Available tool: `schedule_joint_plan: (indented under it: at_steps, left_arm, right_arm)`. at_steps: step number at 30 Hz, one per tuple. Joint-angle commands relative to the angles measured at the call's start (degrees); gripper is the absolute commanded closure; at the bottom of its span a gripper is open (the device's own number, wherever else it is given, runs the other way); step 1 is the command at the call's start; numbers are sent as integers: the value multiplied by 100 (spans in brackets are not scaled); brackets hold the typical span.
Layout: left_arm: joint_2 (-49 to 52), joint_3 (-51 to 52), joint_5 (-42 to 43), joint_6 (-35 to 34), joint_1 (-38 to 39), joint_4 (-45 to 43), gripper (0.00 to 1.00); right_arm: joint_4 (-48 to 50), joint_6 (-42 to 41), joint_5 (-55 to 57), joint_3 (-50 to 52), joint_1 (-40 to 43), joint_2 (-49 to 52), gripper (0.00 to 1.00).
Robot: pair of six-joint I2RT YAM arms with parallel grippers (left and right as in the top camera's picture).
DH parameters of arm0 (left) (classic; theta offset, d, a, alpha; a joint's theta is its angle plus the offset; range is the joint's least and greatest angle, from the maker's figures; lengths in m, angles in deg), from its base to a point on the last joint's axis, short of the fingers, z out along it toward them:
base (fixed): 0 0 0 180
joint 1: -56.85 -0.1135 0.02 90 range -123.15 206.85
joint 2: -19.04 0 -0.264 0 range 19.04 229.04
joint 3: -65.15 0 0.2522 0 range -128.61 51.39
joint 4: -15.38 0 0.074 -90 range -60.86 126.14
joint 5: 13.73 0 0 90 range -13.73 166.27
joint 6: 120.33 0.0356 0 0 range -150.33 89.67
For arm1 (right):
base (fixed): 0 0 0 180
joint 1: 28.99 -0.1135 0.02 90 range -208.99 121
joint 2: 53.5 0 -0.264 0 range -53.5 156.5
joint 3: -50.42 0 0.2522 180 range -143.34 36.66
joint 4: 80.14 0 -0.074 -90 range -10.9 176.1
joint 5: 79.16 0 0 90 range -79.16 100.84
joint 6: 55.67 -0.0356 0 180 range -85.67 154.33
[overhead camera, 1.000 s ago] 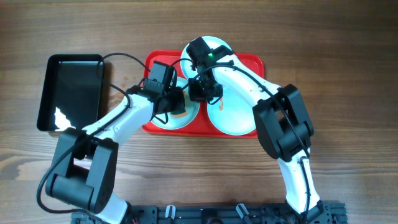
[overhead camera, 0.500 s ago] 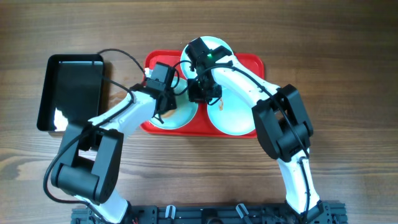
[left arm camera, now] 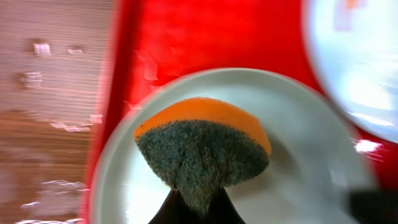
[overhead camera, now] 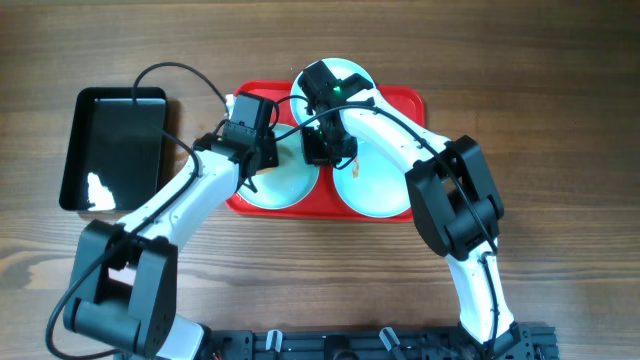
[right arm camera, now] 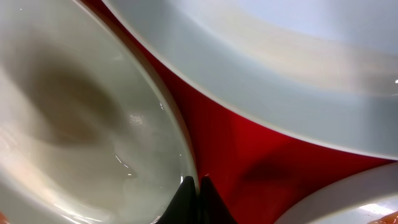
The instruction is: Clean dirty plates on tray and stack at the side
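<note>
Red plastic formed the tray (overhead camera: 322, 205), which lay at the middle of the wooden surface (overhead camera: 540, 100) with all three plates on it. The rear plate (overhead camera: 358, 72) sat against the far rim and was partly covered by the right wrist. The near-left plate (overhead camera: 290, 185) and near-right plate (overhead camera: 380, 190) lay side by side along the near rim. A small brown mark (overhead camera: 352, 172) was noted on the near-right plate.

The left gripper (left arm camera: 196, 208) was closed on a sponge (left arm camera: 202, 149), orange on one face and dark grey scouring pad on the other. The sponge was pinched at its narrow end, with the pad side towards the wrist camera. It was over the near-left plate (left arm camera: 311, 162), towards that plate's left side. The left wrist view was blurred, so contact between sponge and plate could not be confirmed.

The right gripper (right arm camera: 196, 196) stood between the rear plate and the near-left plate (right arm camera: 74, 112). Its fingertips were drawn together at the rim of the near-left plate, and that rim ran straight into them. It appeared to be pinching the rim.

A black tray (overhead camera: 120, 140) lay well apart on the left of the surface. No plate had been set outside the red tray.
</note>
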Motion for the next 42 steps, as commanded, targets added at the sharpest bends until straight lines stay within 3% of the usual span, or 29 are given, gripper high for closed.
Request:
schedule_joint_plan:
  at_steps: [1,13,19,27,37,42]
  left_arm:
    - [94,-74,955,-153,17,-26,96]
    - [1338,-76,726,-439,-13,-1283,96]
    - [1344,-76,-765,-442,-295,-542,96]
    - [927,-94,-1421,-444,-282,107,96]
    - [-284,-94,-1294,-444,125,444,96]
    - [42,-87,-164,-682,264,291,96]
  right_arm:
    - [-35,2,35,50,7,133,96]
    - [-52,0,37,50,9,133,96]
    - [-66,-7,37,50,9,133,96]
    - [-72,-9,39,50,9,133,96]
    - [-35,-39,39,48,9,133,96]
    - [-39,-37,37,48,9,133,96]
